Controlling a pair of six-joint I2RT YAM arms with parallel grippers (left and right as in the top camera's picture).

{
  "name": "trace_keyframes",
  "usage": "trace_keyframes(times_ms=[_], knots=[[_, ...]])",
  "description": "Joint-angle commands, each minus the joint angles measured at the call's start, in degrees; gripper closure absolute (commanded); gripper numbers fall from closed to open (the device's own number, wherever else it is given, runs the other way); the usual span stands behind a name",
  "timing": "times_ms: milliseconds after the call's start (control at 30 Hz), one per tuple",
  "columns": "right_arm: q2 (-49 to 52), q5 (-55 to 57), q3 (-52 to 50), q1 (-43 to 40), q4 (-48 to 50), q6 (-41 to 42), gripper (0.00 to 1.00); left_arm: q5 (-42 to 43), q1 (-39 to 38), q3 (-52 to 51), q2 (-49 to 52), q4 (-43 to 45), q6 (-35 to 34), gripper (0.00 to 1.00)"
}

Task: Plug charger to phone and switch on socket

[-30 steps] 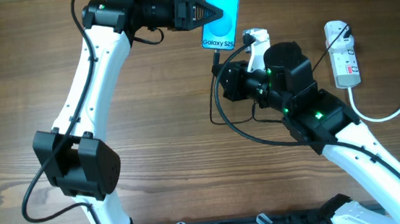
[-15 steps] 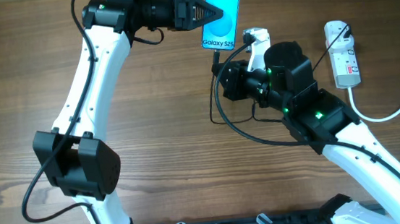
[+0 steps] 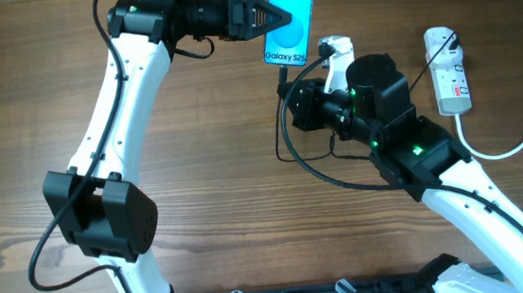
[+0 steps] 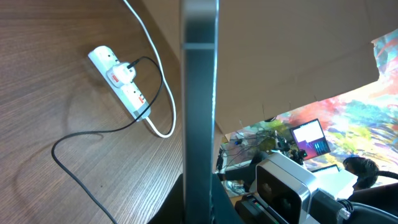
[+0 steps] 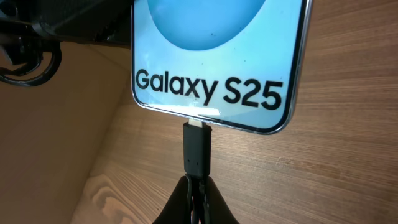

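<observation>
1. The left gripper has its jaws closed on the phone, gripping it by the side at the far edge of the surface. The "Galaxy S25" end points toward the right arm.
2. The right gripper has its jaws pinched narrow on the plug tip of the charger. The tip lines up with the phone's bottom edge and touches it at the port.
3. In the right wrist view a sliver of light metal shows between tip and phone. The tip looks at or partly in the port, but full seating cannot be confirmed.
4. The thin black cable runs across the surface to the socket, well off to the right, where the charger's other plug already sits.
5. What appears left is pressing the tip home if needed, then switching on the socket. The switch position is too small to tell, and neither gripper is near it.
</observation>
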Motion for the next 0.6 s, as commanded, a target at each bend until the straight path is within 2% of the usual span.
trace_keyframes(times_ms=[0,333,567], knots=[[-0.74,0.94,1.84,-0.87,1.36,-1.75,0.95,2.47,0.15,0.28,-2.45,-0.07,1.38,0.96],[-0.74,1.18,2.21,-0.9,3.48,-3.26,0.95,2.45,-1.25,0.28,-2.45,-0.09,1.38,0.96],[-0.74,2.08,4.85,-1.31,2.38,-6.05,0.91,2.43,-1.31,0.28,-2.45,-0.26,1.36,0.96]])
